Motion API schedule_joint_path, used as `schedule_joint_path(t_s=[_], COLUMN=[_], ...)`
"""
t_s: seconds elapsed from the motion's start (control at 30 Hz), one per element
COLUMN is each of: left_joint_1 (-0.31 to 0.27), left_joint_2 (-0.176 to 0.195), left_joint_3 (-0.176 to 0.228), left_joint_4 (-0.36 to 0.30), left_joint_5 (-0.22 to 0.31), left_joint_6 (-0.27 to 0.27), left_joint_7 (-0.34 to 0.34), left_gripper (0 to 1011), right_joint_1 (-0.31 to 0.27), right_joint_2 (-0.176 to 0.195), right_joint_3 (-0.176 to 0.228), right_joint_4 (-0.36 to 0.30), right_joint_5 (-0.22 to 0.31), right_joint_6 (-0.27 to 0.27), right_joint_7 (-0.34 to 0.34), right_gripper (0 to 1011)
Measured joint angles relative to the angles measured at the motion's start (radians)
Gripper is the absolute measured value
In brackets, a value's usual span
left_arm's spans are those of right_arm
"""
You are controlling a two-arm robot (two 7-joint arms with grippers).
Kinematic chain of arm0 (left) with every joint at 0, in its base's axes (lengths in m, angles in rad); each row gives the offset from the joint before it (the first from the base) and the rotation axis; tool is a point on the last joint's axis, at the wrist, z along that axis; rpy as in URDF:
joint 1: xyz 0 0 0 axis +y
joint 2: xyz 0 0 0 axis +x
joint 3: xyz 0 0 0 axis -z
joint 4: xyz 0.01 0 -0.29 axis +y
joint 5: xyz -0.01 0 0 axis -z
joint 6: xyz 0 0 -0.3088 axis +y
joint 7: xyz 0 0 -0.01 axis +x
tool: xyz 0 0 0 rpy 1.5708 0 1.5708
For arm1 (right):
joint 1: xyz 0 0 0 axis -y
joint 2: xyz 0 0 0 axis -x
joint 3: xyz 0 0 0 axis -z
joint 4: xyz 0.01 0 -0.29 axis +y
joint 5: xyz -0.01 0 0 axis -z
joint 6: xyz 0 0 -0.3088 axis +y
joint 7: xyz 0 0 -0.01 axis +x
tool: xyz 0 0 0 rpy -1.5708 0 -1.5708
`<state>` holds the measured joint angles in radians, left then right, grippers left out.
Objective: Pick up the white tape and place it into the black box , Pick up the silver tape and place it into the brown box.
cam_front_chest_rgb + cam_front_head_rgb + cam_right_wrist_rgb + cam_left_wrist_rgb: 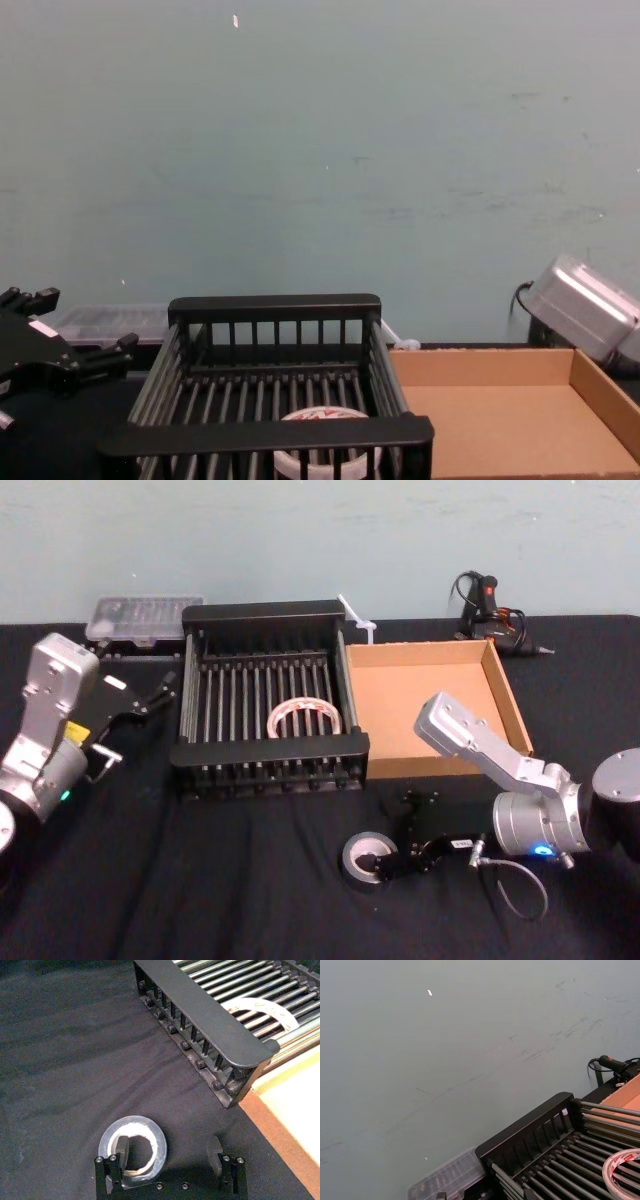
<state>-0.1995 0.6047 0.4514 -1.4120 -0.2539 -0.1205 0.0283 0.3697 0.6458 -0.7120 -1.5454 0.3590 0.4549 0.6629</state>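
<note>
The silver tape (362, 857) (132, 1147) lies flat on the black cloth in front of the boxes. My right gripper (393, 835) (167, 1149) is open and low over it, with one finger (120, 1147) in the roll's hole and the other (215, 1150) outside the roll. The white tape (305, 718) (260, 1010) (622, 1172) (320, 450) rests on the slatted floor of the black box (270, 750) (265, 432). Beside it on the right is the brown box (430, 710) (490, 420), with nothing in it. My left gripper (140, 705) (75, 325) is open, left of the black box.
A clear plastic organiser case (135, 615) (445, 1177) stands at the back left beside the black box. At the back right, beyond the brown box, lies a dark tool with cables (490, 610) (615, 1065). A green wall closes the far side.
</note>
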Motion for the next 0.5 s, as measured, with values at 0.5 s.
schedule_joint_path(t_s=[0.5], left_joint_1=[0.0], left_joint_2=[0.0], left_joint_3=[0.0], left_joint_4=[0.0], left_joint_5=[0.0], left_joint_6=[0.0], left_joint_7=[0.0], left_gripper=[1001], right_joint_1=[-0.001], right_joint_2=[0.0], right_joint_3=[0.001], right_joint_4=[0.0], right_joint_5=[0.0], right_joint_6=[-0.001], right_joint_7=[0.0], right_gripper=[924])
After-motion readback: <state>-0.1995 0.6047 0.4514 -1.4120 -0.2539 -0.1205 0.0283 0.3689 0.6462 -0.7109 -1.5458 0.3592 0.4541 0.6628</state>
